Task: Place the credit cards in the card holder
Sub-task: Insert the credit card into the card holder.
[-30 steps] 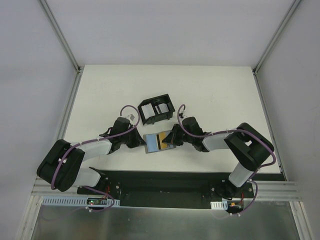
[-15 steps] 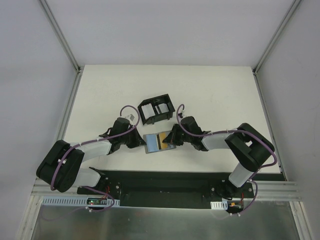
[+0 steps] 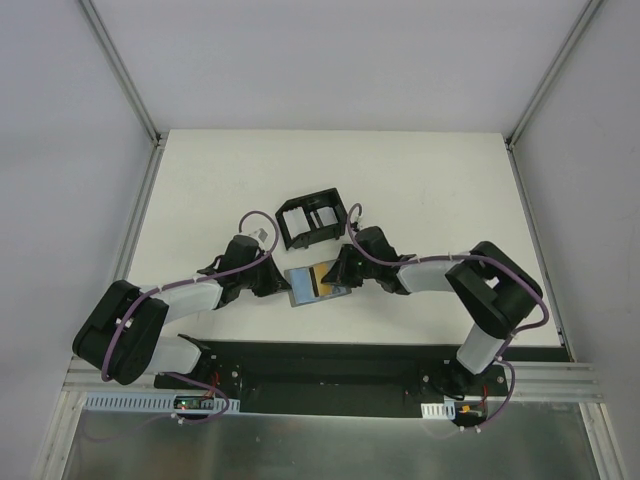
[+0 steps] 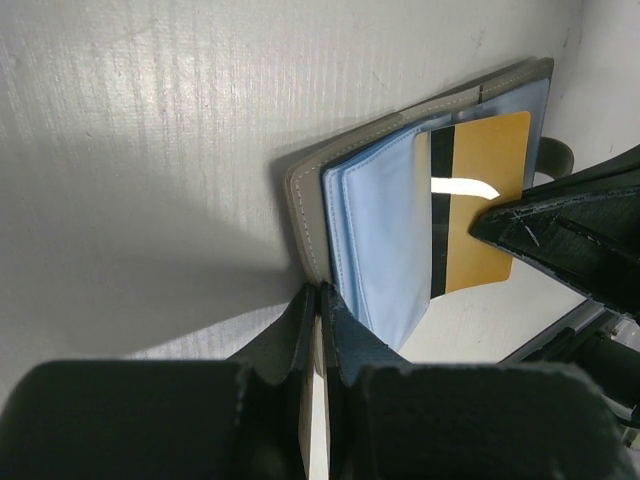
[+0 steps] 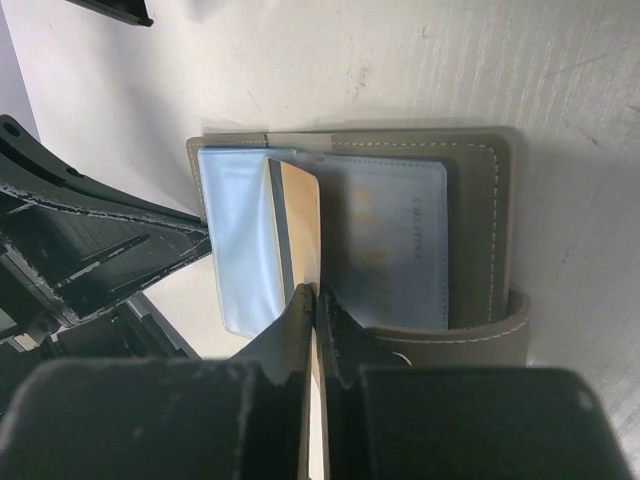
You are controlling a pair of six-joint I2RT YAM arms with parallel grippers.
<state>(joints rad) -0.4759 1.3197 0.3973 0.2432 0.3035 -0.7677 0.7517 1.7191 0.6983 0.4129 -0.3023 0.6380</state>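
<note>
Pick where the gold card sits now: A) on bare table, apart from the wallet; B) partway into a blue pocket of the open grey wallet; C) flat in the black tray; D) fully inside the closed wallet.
B: the gold card juts partly out of a blue pocket of the open card holder, the right gripper shut on its edge.

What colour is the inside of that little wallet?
Pale blue pockets inside the grey card holder; the left wrist view shows it best.

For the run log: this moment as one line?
left gripper: shut on card holder edge | right gripper: shut on gold card | gold card: partly inside blue pocket | card holder: open
</note>
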